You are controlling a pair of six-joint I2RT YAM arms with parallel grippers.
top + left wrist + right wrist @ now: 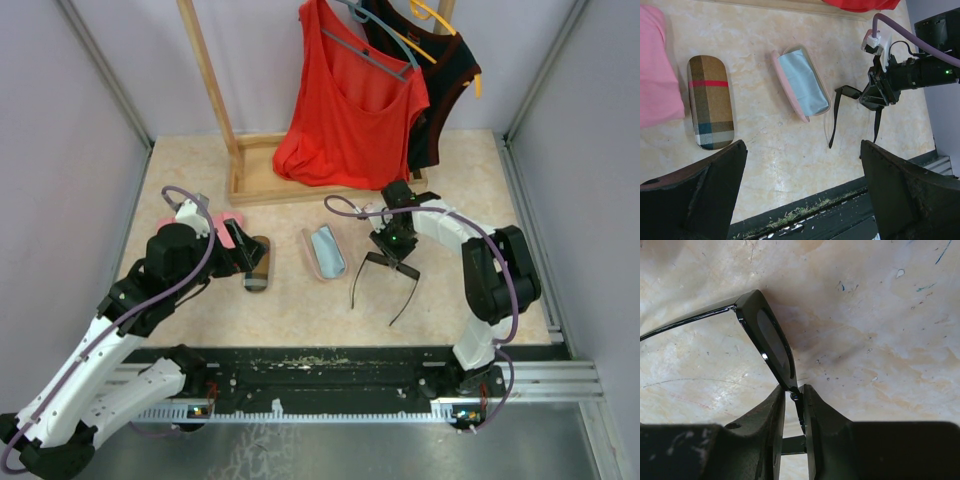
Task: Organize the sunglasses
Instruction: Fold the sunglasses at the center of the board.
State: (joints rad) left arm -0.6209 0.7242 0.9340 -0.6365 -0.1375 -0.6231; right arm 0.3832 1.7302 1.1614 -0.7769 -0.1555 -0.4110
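The black sunglasses (774,342) lie on the worktop (765,150) in front of the right arm, lenses down and both thin arms unfolded, pointing toward the near edge. The right hand (795,392) comes down from above and has its fingers nearly closed, pinching the frame at its middle, by the inner end of one lens. That is a sensible hold, since the bridge is the stiffest part and the arms hang free of the fingers. Just to the left lies the pink case (802,82), open with its pale blue lining up, probably where this pair is meant to go. Farther left is the closed plaid case (710,102). The left hand (801,150) hovers near it, spread fully wide and holding nothing (apparently waiting its turn). A second pair is not visible.
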